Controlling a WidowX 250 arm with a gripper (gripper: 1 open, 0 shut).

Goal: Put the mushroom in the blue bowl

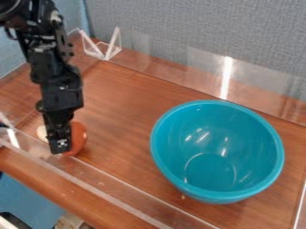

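The mushroom (77, 139) lies at the front left of the wooden table, its reddish-brown cap showing beside a pale stem end. My gripper (59, 136) reaches straight down from the black arm, and its fingers sit closed around the mushroom, which still rests at table level. Much of the mushroom is hidden behind the fingers. The blue bowl (216, 149), large, teal and glossy, stands upright and holds nothing at the front right, well apart from the gripper.
A clear plastic wall (227, 72) runs along the back of the table and a low clear rim (107, 192) along the front. A white wire stand (106, 45) sits at the back left behind the arm.
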